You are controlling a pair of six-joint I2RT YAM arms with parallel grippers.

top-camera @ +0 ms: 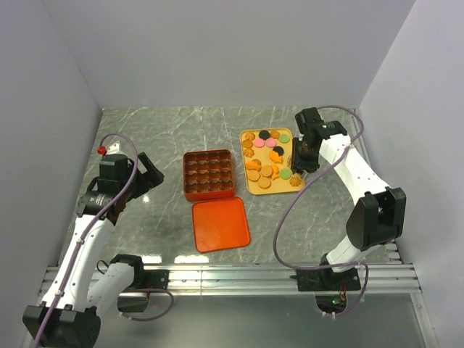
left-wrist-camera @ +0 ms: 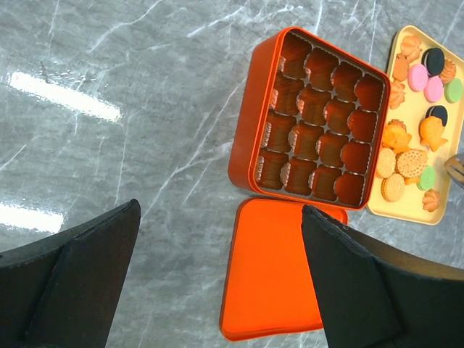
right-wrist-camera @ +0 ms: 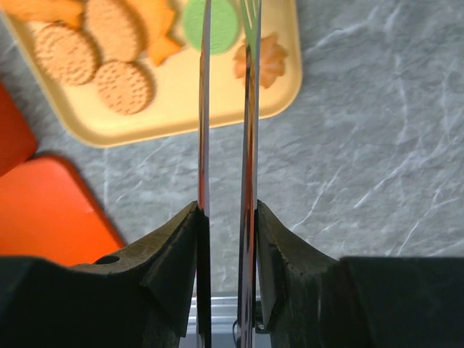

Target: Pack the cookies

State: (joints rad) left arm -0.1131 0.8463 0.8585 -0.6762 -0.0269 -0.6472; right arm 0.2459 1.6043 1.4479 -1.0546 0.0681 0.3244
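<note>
Cookies spotted on the tray
Left pincer is spread wide; metal tongs are pinched in the right pincer over the tray's edge.

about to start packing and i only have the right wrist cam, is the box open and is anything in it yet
Observer: Open, and every compartment of the box looks empty.
Operator: where is it from the tray
Observer: Just left of the tray, with a gap between them.
Operator: left arm in the way
Observer: No, the left gripper hangs left of the box, its fingers wide open and holding nothing.
</note>
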